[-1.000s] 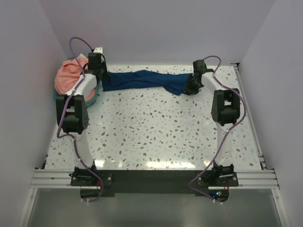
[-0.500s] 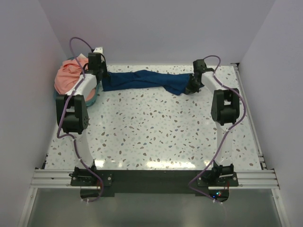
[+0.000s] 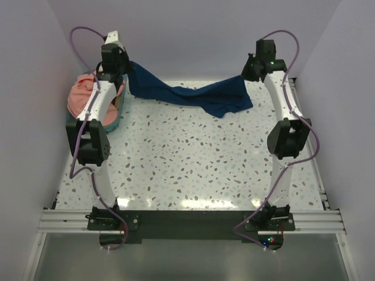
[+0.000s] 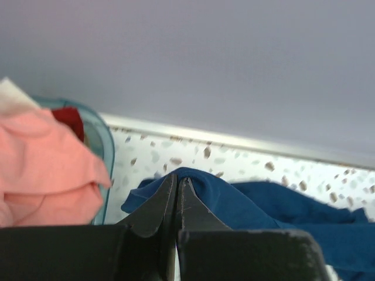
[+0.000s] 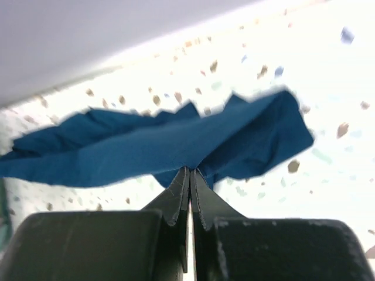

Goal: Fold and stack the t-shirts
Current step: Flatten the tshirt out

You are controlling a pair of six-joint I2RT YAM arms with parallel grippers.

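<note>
A navy blue t-shirt (image 3: 193,93) hangs stretched between my two grippers above the far part of the table, sagging in the middle. My left gripper (image 3: 128,65) is shut on its left end (image 4: 211,193); its jaws pinch a fold of the cloth. At the far right, my right gripper (image 3: 247,75) is shut on the other end (image 5: 176,143), with a loose flap drooping below it. A salmon-pink t-shirt (image 3: 82,96) lies bunched in the basket at the far left, and also shows as pink cloth (image 4: 41,170) in the left wrist view.
The round teal basket (image 3: 115,120) stands at the far left beside the left arm, its rim (image 4: 108,146) close to the left gripper. A pale grey back wall rises just behind both grippers. The speckled table (image 3: 187,158) spreads toward the arm bases.
Both grippers have risen from the table and moved back toward the wall, lifting the navy t-shirt off the surface. The right gripper closed on the cloth about a second ago.
</note>
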